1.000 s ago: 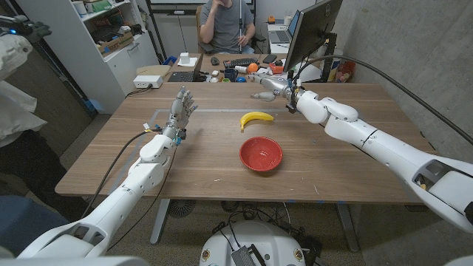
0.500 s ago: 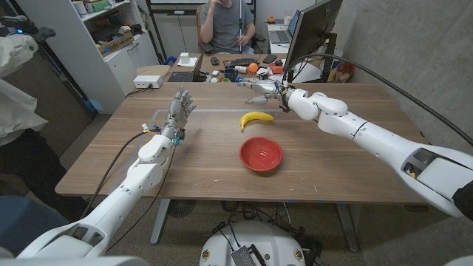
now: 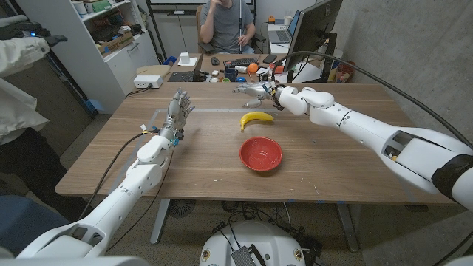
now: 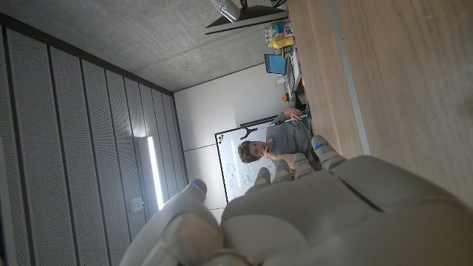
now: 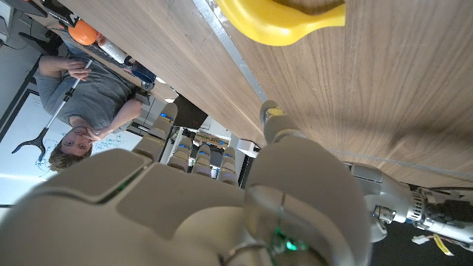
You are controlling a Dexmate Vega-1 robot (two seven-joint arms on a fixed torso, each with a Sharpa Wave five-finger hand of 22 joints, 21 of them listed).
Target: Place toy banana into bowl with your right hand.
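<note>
The yellow toy banana lies on the wooden table, just beyond the red bowl, which stands upright with nothing in it. My right hand hovers past the banana's far side, its fingers spread toward the left and holding nothing. In the right wrist view the banana shows beyond the thumb of that hand, apart from it. My left hand stands upright at the table's left, fingers apart and holding nothing; its palm side shows in the left wrist view.
A black monitor stands at the far right corner. A cluttered desk with small objects and a seated person lie behind the table. A white box sits at the far left. Another person's sleeve shows at the left edge.
My right hand has drifted left along the far side of the banana, the forearm swinging with it. Banana, bowl and left hand have not moved.
</note>
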